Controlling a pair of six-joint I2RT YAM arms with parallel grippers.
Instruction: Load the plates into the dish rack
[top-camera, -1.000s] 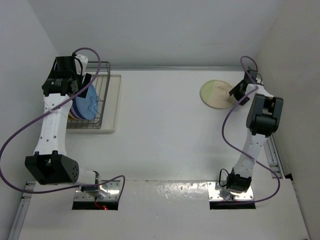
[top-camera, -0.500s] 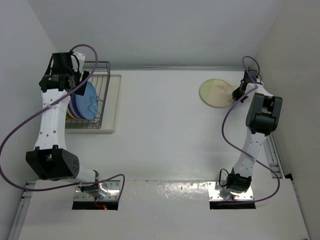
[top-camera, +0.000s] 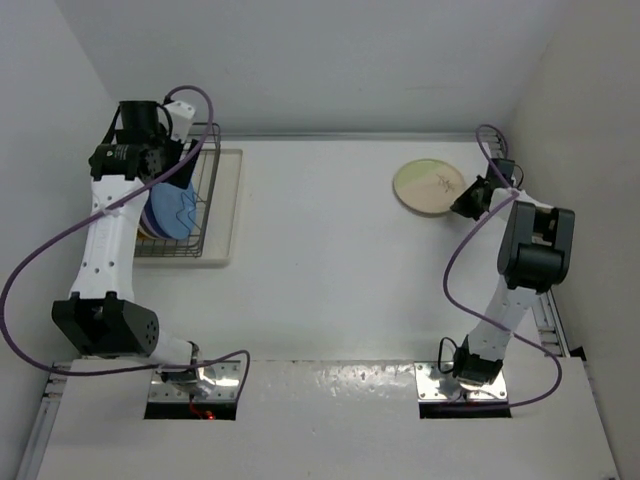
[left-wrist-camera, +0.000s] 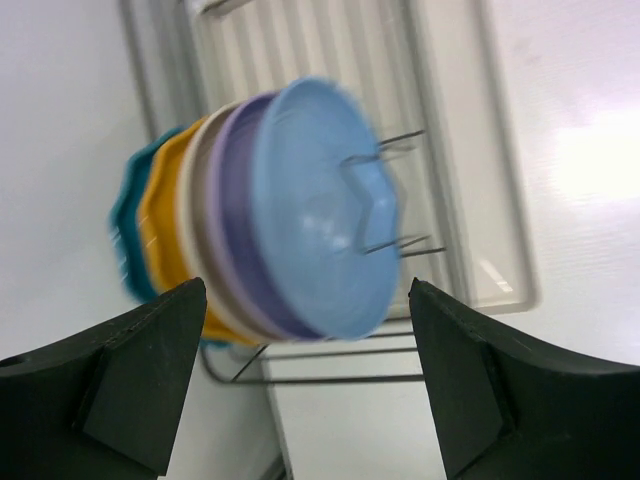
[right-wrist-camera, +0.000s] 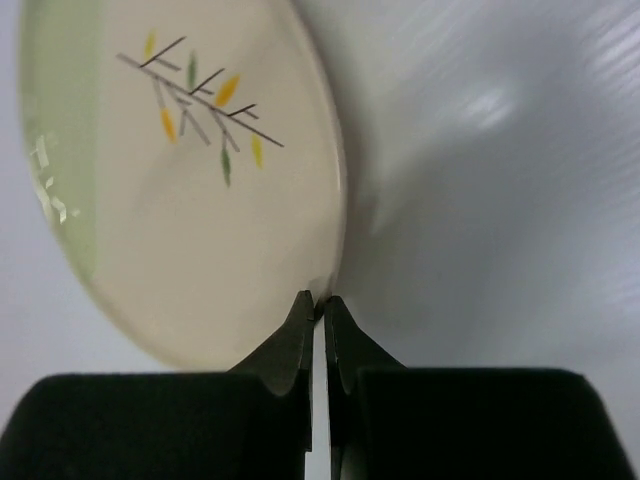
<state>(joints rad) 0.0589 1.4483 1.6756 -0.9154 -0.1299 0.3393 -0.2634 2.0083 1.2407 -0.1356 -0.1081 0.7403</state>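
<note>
Several plates stand on edge in the dish rack (top-camera: 207, 190): light blue (left-wrist-camera: 320, 210) in front, then lavender (left-wrist-camera: 233, 200), cream (left-wrist-camera: 197, 190), orange (left-wrist-camera: 160, 225) and teal (left-wrist-camera: 124, 235). My left gripper (left-wrist-camera: 307, 300) hovers over them, open, with nothing between its fingers; it also shows in the top view as the left gripper (top-camera: 178, 163). At the far right, the cream-and-pale-green plate (top-camera: 428, 186) with a small twig mark lies on the table. My right gripper (right-wrist-camera: 319, 300) is shut on the rim of this plate (right-wrist-camera: 190, 230).
The rack sits on a cream drip tray (top-camera: 230, 205) at the left by the wall. White walls close in the table at the left, back and right. Purple cables loop from both arms.
My right gripper has closed on the plate's rim, and the plate has shifted slightly left. My left arm has moved slightly right over the racked plates.
</note>
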